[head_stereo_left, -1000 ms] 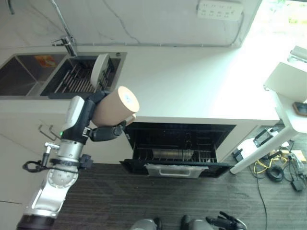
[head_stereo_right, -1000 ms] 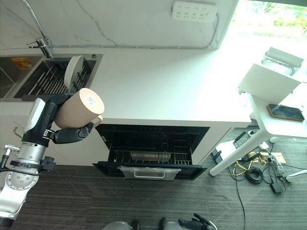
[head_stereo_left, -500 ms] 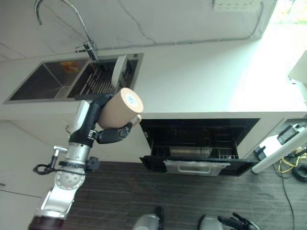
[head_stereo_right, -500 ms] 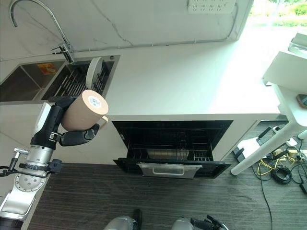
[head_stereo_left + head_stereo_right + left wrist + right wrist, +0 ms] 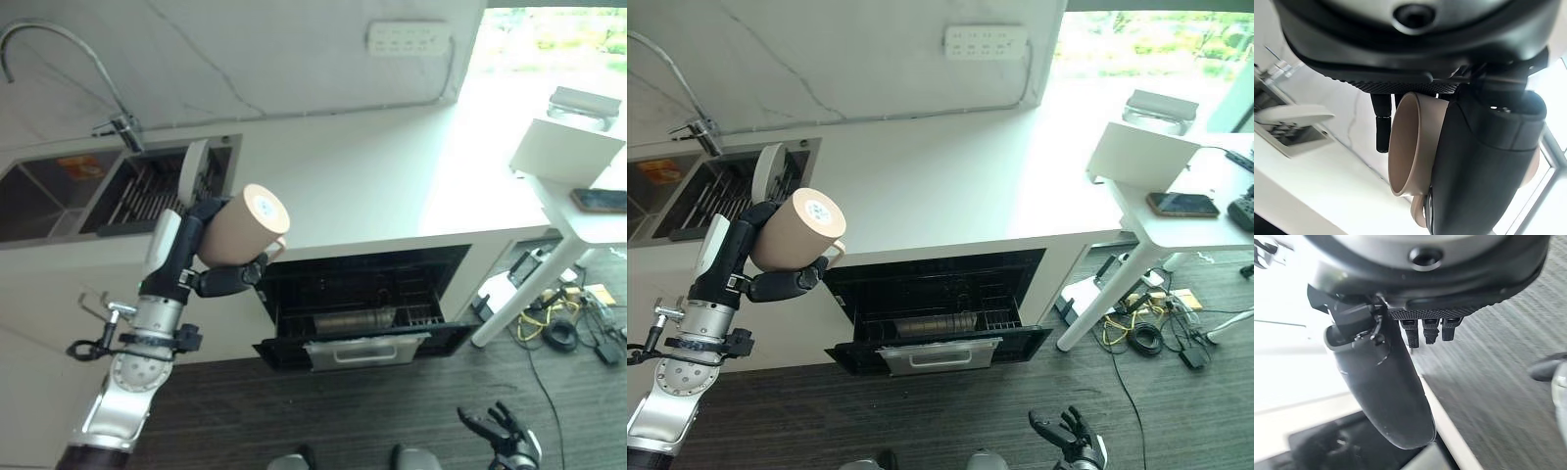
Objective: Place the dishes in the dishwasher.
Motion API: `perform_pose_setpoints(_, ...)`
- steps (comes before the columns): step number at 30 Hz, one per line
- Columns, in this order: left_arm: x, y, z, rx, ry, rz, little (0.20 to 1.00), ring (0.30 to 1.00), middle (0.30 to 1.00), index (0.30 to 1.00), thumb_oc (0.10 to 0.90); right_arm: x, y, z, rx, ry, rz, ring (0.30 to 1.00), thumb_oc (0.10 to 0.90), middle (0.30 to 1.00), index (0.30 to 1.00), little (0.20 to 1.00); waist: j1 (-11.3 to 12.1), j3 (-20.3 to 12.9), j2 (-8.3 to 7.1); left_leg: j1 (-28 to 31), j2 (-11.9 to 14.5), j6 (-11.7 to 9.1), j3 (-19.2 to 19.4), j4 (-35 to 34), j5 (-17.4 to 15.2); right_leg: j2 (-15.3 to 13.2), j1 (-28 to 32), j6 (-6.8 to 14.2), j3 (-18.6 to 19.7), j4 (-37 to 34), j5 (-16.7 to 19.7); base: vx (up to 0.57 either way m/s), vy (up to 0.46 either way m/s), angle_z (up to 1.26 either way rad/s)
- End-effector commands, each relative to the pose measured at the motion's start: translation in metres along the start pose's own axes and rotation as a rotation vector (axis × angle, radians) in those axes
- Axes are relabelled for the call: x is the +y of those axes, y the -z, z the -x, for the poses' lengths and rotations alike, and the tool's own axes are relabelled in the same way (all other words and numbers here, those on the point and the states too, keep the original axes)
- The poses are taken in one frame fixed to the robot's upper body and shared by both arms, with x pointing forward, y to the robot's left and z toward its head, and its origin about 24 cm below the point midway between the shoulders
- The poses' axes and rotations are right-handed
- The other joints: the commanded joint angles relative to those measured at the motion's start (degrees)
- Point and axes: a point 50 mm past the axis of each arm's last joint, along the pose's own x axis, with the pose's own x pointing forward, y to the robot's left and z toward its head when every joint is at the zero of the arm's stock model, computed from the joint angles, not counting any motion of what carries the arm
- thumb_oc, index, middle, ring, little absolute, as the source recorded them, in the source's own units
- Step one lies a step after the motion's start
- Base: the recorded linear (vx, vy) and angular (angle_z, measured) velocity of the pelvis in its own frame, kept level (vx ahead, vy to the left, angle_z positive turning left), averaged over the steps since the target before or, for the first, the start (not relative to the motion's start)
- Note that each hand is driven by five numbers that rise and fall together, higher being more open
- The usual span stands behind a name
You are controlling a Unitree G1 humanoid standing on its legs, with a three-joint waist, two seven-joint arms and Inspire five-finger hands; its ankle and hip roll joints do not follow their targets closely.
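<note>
My left hand (image 5: 223, 280) is shut on a tan mug (image 5: 240, 227), held on its side with its base towards me, at the counter's front edge just left of the dishwasher (image 5: 362, 323). In the left wrist view the mug (image 5: 1409, 147) lies against the palm with the thumb (image 5: 1484, 161) across it. The dishwasher's drawer is pulled out under the counter and holds a wire rack with a cylindrical item lying in it. A white plate (image 5: 194, 164) stands upright in the sink's rack. Low at the bottom right, over the floor, my right hand (image 5: 503, 436) hangs open and holds nothing.
A double sink (image 5: 49, 188) with a curved faucet (image 5: 59, 49) lies at the left of the white counter (image 5: 372, 176). To the right stands a white table (image 5: 573, 220) with a phone (image 5: 598, 199) on it. Cables (image 5: 573, 323) lie on the floor beneath it.
The whole picture has shifted, so the camera moved. The mug stays in my left hand by the dishwasher's left corner. My right hand shows a little further in at the bottom.
</note>
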Motion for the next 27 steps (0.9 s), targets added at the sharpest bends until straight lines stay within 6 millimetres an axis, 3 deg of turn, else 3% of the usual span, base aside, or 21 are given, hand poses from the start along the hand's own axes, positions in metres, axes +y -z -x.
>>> perform_pose_setpoints(1,0.029,-0.046,-0.023,-0.284,-0.152,0.125,0.300,0.300,0.300,0.300,0.400,0.004,-0.055,-0.005,-0.312,0.040,-0.052,0.900,0.800,0.900,0.900,0.900,-0.8,-2.0,0.26,-1.2,1.1,0.3,-1.2,5.6,-8.8,-0.7,1.9,2.9,-3.1,-1.8,-2.4,-0.03,-0.024,-0.20)
perform_pose_setpoints(10,0.005,-0.035,-0.028,-0.226,-0.157,0.493,0.300,0.300,0.300,0.300,0.400,0.023,-0.106,0.013,-0.620,0.023,-0.132,0.900,0.800,0.900,0.900,0.900,-4.3,-2.0,-0.43,1.0,0.6,1.8,1.5,5.6,-10.0,0.1,0.9,3.0,0.3,-1.8,-1.2,-0.01,0.010,-0.31)
perform_pose_setpoints(12,-0.005,-0.033,-0.028,-0.218,-0.150,0.564,0.300,0.300,0.300,0.300,0.400,0.039,-0.132,0.027,-0.760,-0.061,-0.116,0.900,0.800,0.900,0.900,0.900,-5.6,-2.0,-0.80,1.5,0.3,2.4,2.1,5.6,-10.4,0.3,0.2,3.1,1.6,-1.8,-0.7,-0.03,0.023,-0.27)
perform_pose_setpoints(17,-0.022,-0.033,-0.029,-0.195,-0.160,0.601,0.300,0.300,0.300,0.300,0.400,0.061,-0.179,0.062,-1.028,-0.224,-0.084,0.900,0.800,0.900,0.900,0.900,-7.8,-2.3,-1.04,2.7,-0.2,3.1,3.7,5.6,-11.4,0.6,-0.8,3.7,3.5,-1.8,-0.3,-0.03,0.046,-0.52)
perform_pose_setpoints(23,-0.030,-0.033,-0.028,-0.162,-0.228,0.566,0.300,0.300,0.300,0.300,0.400,0.082,-0.213,0.098,-1.204,-0.534,-0.108,0.900,0.800,0.900,0.900,0.900,-9.2,-2.6,-1.07,3.6,-0.8,3.8,5.5,5.6,-12.0,1.2,-1.7,3.7,5.4,-1.8,0.0,-0.01,0.056,-0.73)
perform_pose_setpoints(27,-0.037,-0.036,-0.029,-0.171,-0.209,0.520,0.300,0.300,0.300,0.300,0.400,0.097,-0.224,0.115,-1.244,-0.740,-0.147,0.900,0.800,0.900,0.900,0.900,-9.1,-2.9,-1.29,3.4,-1.2,3.9,5.6,5.6,-11.7,1.3,-2.1,3.5,5.9,-1.8,0.5,-0.02,0.019,-0.21)
